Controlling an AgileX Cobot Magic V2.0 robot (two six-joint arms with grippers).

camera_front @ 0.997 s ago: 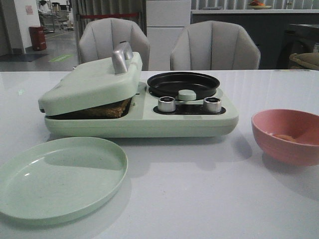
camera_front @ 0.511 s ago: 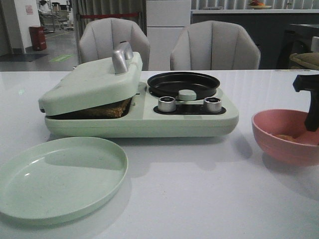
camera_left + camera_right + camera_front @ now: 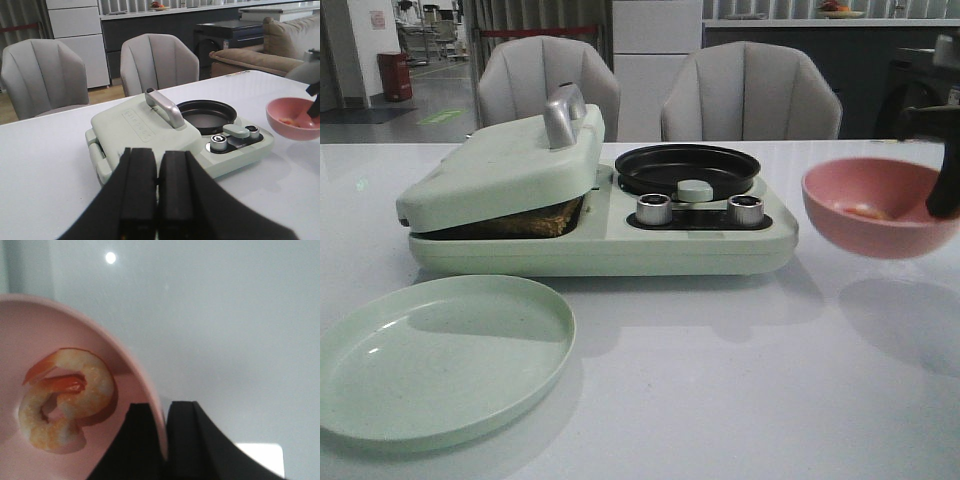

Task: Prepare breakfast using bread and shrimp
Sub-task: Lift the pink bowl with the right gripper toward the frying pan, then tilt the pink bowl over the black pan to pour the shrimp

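Observation:
My right gripper (image 3: 164, 432) is shut on the rim of a pink bowl (image 3: 875, 205) and holds it lifted off the table, tilted toward the appliance; it shows at the right edge of the front view (image 3: 948, 185). Curled orange-pink shrimp (image 3: 65, 397) lie in the bowl (image 3: 125, 347). Bread (image 3: 535, 220) with a brown crust shows under the half-lowered lid (image 3: 500, 165) of the pale green breakfast maker (image 3: 700, 245). My left gripper (image 3: 158, 192) is shut and empty, above the table short of the maker (image 3: 145, 135).
A black round pan (image 3: 687, 168) sits on the maker's right side, behind two silver knobs (image 3: 655, 208). An empty pale green plate (image 3: 435, 355) lies at the front left. Two grey chairs (image 3: 750, 90) stand behind the table.
My right gripper came in from the right, closed on the pink bowl's rim and lifted it up and leftward off the table. The left gripper's earlier position is not shown.

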